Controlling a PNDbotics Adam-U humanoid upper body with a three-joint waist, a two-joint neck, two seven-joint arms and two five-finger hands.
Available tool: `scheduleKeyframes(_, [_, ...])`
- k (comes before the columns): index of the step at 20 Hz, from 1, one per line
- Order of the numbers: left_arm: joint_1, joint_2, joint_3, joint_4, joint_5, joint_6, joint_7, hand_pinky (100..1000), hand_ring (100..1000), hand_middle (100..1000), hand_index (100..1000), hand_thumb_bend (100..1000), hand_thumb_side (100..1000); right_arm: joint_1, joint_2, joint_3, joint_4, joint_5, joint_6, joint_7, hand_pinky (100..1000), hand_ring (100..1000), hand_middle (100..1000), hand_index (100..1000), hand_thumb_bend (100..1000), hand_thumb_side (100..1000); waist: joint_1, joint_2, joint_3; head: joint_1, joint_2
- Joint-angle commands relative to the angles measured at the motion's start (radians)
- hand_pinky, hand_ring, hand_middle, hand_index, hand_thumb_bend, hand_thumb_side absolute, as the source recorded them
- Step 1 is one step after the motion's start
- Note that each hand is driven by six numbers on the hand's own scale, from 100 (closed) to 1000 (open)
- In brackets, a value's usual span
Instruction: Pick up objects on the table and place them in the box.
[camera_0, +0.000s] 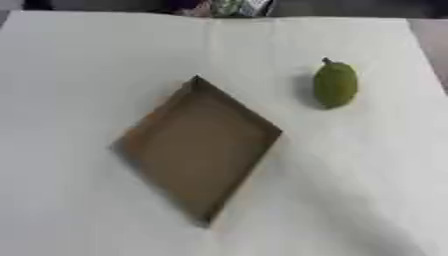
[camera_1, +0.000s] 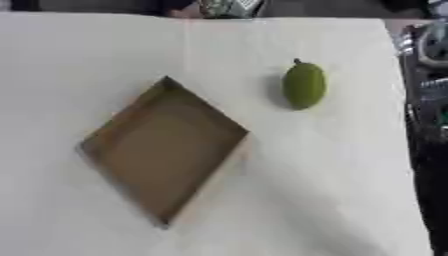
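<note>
A shallow brown cardboard box (camera_0: 254, 120) lies open on the white table, turned so one corner points away from me; nothing shows inside it. To its right and a little farther back lies a green oval fruit (camera_0: 335, 84) with a small dark stem at its far end, lying on its side, apart from the box. Neither of my hands shows in either view.
The white table cover (camera_0: 79, 75) runs to the far edge, where some cluttered items (camera_0: 229, 7) show. Past the table's right edge, dark equipment (camera_1: 429, 100) stands in the right eye view.
</note>
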Motion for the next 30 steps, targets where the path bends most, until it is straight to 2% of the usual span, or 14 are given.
scheduleKeyframes(1, [-0.005,0.02,0.011,-0.019,0.002,0.003,0.001,691,701,647,818,100,606,-0.008,-0.014,-0.011,-0.016,-0.005,0.004,-0.001,849,723,763,866,100,569,0.002,-0.022,0.002,-0.002,-0.006])
scheduleKeyframes(9, [0.0,0.02,0.013,-0.019,0.003,0.001,0.005,691,700,646,819,100,602,-0.006,-0.015,-0.011,-0.016,-0.003,0.006,0.0,850,720,765,867,100,566,0.004,-0.024,0.004,-0.003,0.0])
scheduleKeyframes(13, [0.002,0.024,0.01,-0.019,0.004,-0.001,0.006,691,700,646,819,100,599,-0.028,-0.064,0.013,-0.012,0.019,0.038,0.033,849,739,780,875,100,560,0.005,-0.027,0.006,-0.006,0.005])
scheduleKeyframes(16, [0.006,0.027,0.009,-0.019,0.004,-0.001,0.005,691,700,646,818,100,601,-0.068,-0.127,0.055,0.026,0.055,0.077,0.074,845,758,798,884,100,558,0.002,-0.031,0.005,-0.004,0.012])
scheduleKeyframes(21, [0.011,0.03,0.006,-0.019,0.003,-0.002,0.0,691,701,647,819,100,601,-0.16,-0.246,0.167,0.141,0.106,0.113,0.148,841,789,826,900,100,539,0.001,-0.035,0.006,-0.001,0.019])
scheduleKeyframes(25, [0.013,0.03,0.002,-0.019,0.005,-0.003,-0.004,691,701,647,820,100,602,-0.233,-0.334,0.259,0.241,0.106,0.093,0.211,840,807,849,907,100,540,0.002,-0.036,0.01,-0.008,0.02])
scheduleKeyframes(28, [0.014,0.029,0.002,-0.019,0.006,-0.003,-0.005,691,701,647,820,100,602,-0.259,-0.342,0.263,0.272,0.106,0.074,0.264,840,807,849,907,100,540,0.003,-0.036,0.01,-0.008,0.02])
scheduleKeyframes(29, [0.015,0.031,0.002,-0.019,0.005,-0.003,-0.006,691,701,648,819,100,605,-0.258,-0.348,0.267,0.28,0.11,0.068,0.281,839,833,885,931,100,593,-0.001,-0.036,0.01,-0.009,0.02])
scheduleKeyframes(30, [0.014,0.033,0.001,-0.019,0.005,-0.003,-0.008,691,701,648,819,100,606,-0.259,-0.364,0.281,0.296,0.116,0.058,0.297,840,835,887,933,100,600,-0.003,-0.036,0.013,-0.011,0.02])
